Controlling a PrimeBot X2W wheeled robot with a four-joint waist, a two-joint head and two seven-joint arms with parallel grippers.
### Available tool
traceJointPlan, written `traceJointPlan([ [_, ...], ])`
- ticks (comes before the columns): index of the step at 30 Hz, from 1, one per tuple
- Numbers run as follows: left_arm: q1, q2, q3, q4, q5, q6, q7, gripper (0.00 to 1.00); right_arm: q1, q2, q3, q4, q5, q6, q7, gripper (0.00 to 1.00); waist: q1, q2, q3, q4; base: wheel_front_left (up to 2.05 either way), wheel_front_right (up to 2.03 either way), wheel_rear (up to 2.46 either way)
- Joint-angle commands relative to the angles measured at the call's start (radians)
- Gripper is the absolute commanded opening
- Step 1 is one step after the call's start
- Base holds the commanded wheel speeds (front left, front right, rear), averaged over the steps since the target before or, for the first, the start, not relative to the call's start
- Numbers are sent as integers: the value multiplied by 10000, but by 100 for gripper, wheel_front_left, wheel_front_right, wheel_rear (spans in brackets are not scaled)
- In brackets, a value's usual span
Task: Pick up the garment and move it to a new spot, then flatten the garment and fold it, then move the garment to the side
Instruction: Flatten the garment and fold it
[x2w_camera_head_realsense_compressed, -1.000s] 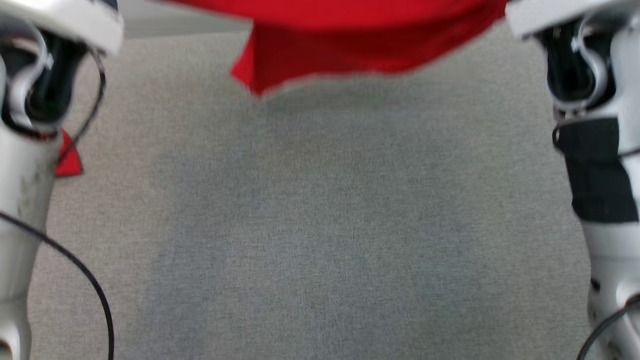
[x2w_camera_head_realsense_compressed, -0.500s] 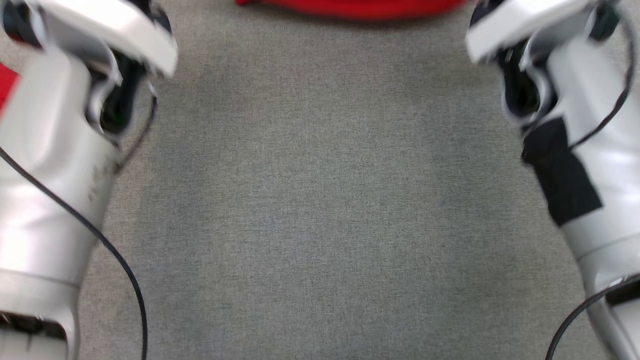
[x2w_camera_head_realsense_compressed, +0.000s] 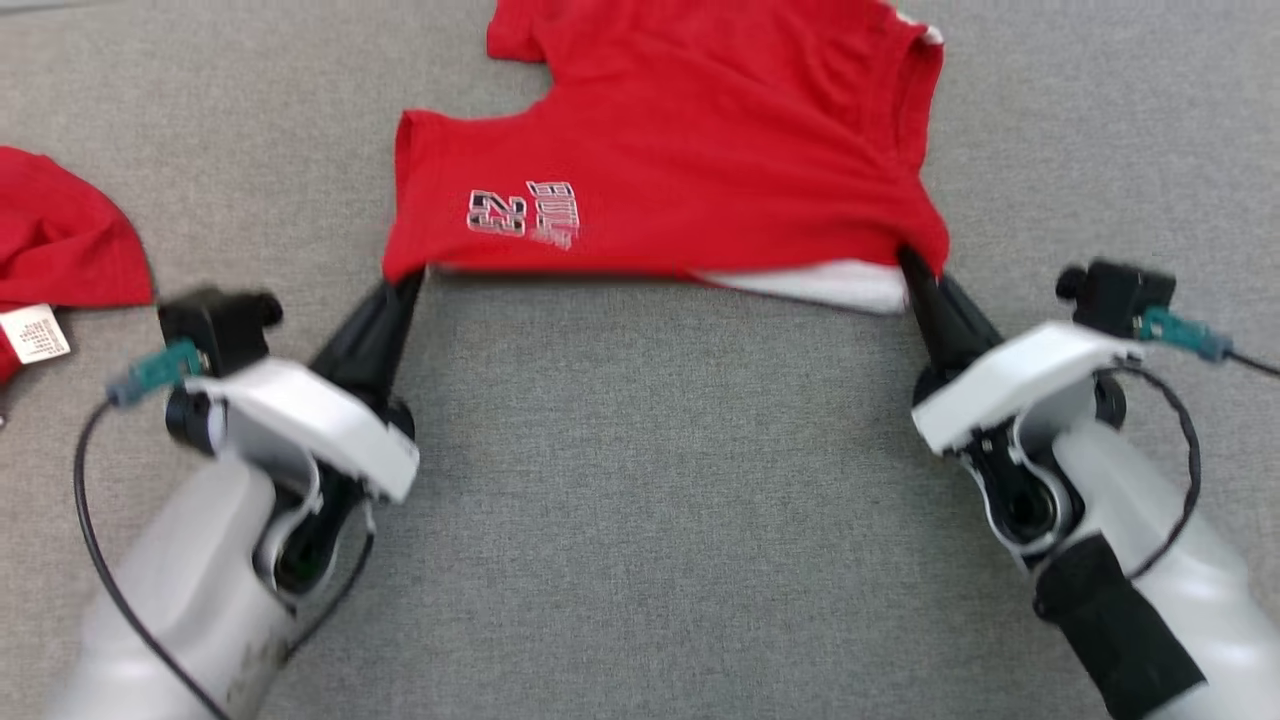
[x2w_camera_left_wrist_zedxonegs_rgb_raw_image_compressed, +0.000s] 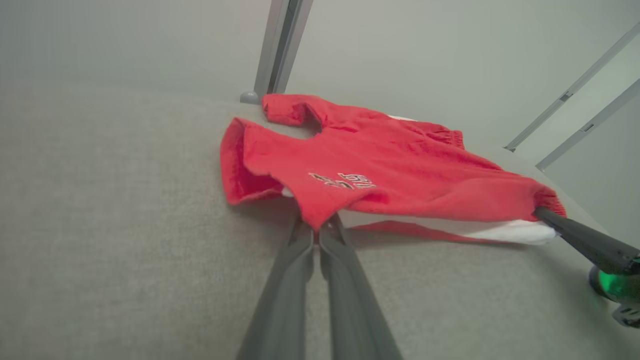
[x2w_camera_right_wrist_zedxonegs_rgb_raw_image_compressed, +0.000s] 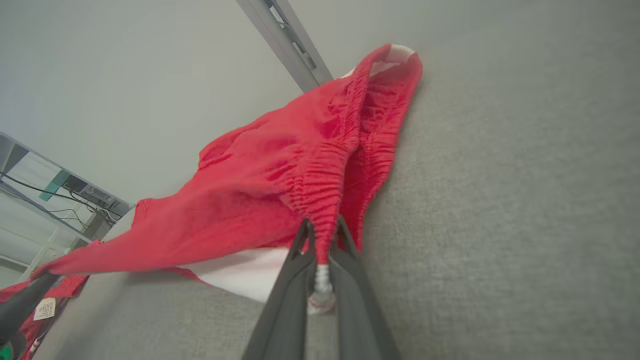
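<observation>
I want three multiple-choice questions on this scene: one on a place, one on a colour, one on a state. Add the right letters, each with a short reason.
1. Where does the left gripper hold the garment? A) far edge B) near left corner C) middle
2. What colour is the lining at its near edge? A) white B) blue C) black
3. How is the right gripper? A) wide open B) shut on the garment C) shut on nothing

1 B: its fingers meet that corner in the head view.
2 A: a white layer shows under the red.
3 B: cloth is pinched between its fingers in the right wrist view.
</observation>
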Motion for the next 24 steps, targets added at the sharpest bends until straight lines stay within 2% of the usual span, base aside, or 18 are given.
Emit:
traceJointPlan([
  [1, 509, 179, 8, -344, -94, 187, -26, 0, 576, -172, 33, -242, 236, -3, 30, 0, -1, 0, -224, -26, 0, 0, 0],
  [4, 1165, 313, -33, -846, -174, 411, 45, 0, 1201, -325, 78, -503, 370, -3, 89, 0, -1, 0, -416, -53, 0, 0, 0],
  [15, 4472, 1236, -293, -3534, -557, 2009, 895, 0, 3818, -727, -405, -1434, 534, -5, 542, 0, -1, 0, -1667, -42, 0, 0, 0],
  [21, 5987, 1740, -396, -4919, -949, 2862, 1537, 0, 5242, -826, -1011, -2047, 248, -5, 1115, 0, -1, 0, -2152, 130, 0, 0, 0],
  [24, 6562, 1987, -394, -5429, -1149, 3123, 1742, 0, 6034, -780, -1458, -2423, 22, -8, 1453, 0, -1, 0, -2293, 240, 0, 0, 0],
])
